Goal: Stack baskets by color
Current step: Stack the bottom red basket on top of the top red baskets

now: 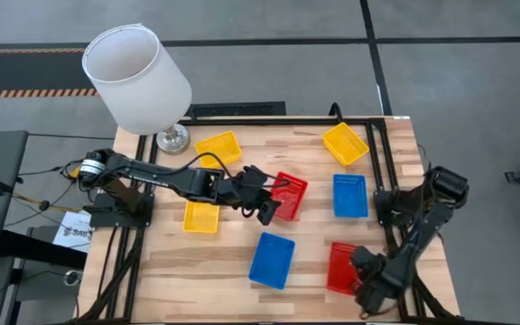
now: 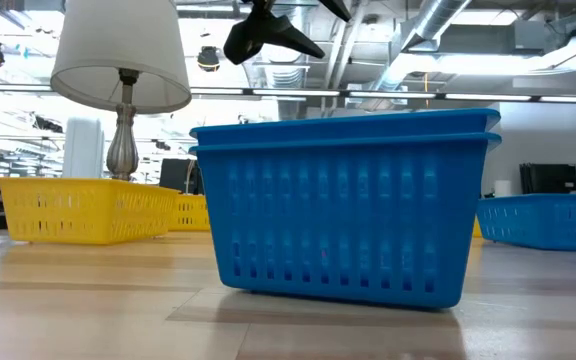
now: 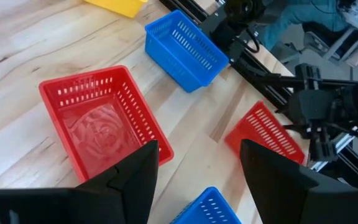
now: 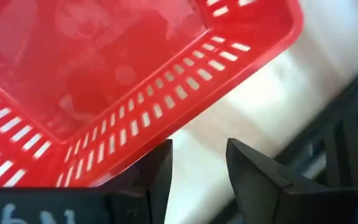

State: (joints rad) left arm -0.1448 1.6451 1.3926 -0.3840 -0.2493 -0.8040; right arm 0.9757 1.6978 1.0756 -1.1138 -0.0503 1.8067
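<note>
Baskets lie apart on the wooden table: yellow ones, blue ones, and red ones. The near blue basket shows two rims, one in the other. My left gripper hangs open above the table, slanting down, at the near left side of the middle red basket. My right gripper points down, open, just over the outer side of the near red basket's wall. Both grippers are empty.
A big white lampshade on a metal foot stands at the far left corner. Black rails run along the table's far and right edges. Bare wood lies at the near left.
</note>
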